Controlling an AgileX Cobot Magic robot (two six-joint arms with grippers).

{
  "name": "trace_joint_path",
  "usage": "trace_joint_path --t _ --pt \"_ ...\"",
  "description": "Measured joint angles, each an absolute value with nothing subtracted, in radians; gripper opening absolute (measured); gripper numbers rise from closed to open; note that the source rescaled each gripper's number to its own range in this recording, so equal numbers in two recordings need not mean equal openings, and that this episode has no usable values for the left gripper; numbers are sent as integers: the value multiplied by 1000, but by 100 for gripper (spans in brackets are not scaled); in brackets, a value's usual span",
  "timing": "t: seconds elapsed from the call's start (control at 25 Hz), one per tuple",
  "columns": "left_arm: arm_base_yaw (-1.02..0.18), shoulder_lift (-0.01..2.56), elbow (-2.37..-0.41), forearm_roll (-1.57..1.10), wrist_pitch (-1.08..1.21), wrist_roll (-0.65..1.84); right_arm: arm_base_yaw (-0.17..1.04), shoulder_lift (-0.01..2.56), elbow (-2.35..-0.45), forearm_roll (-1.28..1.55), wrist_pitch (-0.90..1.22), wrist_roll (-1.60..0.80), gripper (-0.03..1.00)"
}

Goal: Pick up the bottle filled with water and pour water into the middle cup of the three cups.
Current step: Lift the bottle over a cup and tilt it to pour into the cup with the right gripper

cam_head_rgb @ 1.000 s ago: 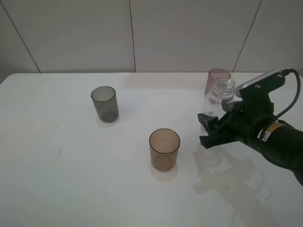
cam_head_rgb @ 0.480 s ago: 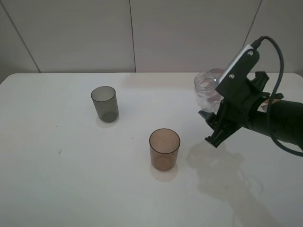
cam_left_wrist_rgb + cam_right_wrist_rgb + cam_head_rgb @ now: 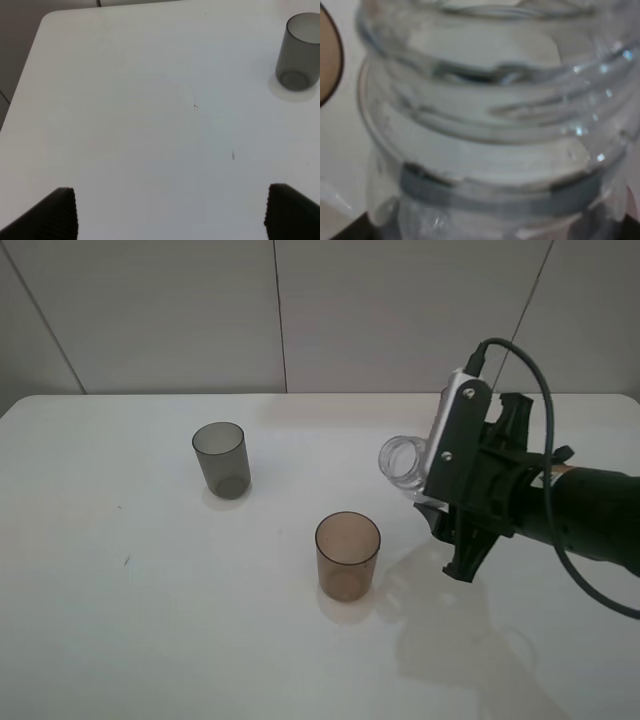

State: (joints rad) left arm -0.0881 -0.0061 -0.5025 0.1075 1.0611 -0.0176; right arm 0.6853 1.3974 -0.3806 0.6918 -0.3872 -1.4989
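Glossy plastic bottle [image 3: 400,462]; translucent plastic middle cup [image 3: 347,555]; table [image 3: 150,620] perhaps matt

Of the three cups, two showed on the one table [image 3: 120,620]: one amber middle cup [image 3: 347,555], nearest the right gripper [image 3: 445,530], and one smoky grey cup [image 3: 220,458] farther from it. One bottle [image 3: 405,465] was clamped in that gripper. Two grippers were in view; the left gripper [image 3: 170,215] showed as two dark fingertips [image 3: 62,212].

text: none readable | labels, numbers, signs: none readable | views: all three
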Motion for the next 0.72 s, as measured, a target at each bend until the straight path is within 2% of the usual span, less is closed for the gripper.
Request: trace_joint_path --t 0.24,0.72 --pt "-88 -6 -503 107 1061 -18 699 1397 -381 697 -395 -1615 0" --pt "-88 -6 -503 107 1061 -18 727 1476 -382 709 -596 -1764 0"
